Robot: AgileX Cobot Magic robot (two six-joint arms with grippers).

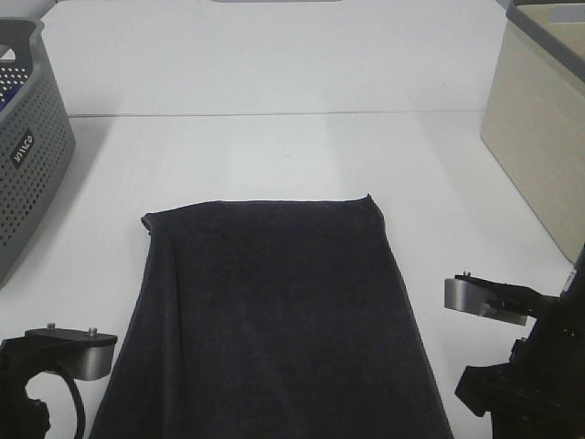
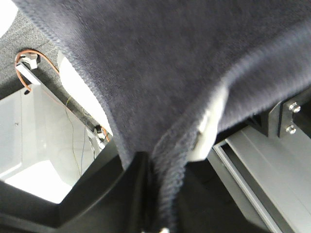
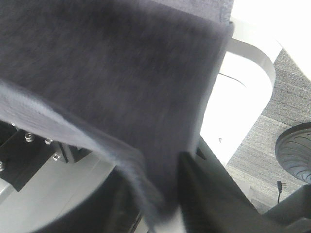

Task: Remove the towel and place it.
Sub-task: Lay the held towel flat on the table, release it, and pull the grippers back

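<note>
The towel lay flat on the table, its near end over the edge, where my left gripper and right gripper each pinched a corner — I judged uneven pulling could slip the floppy cloth free.

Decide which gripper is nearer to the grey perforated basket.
Left. The left gripper pinches the towel corner on the grey basket side; the right gripper pinches the opposite corner, across the towel's width from it.
</note>
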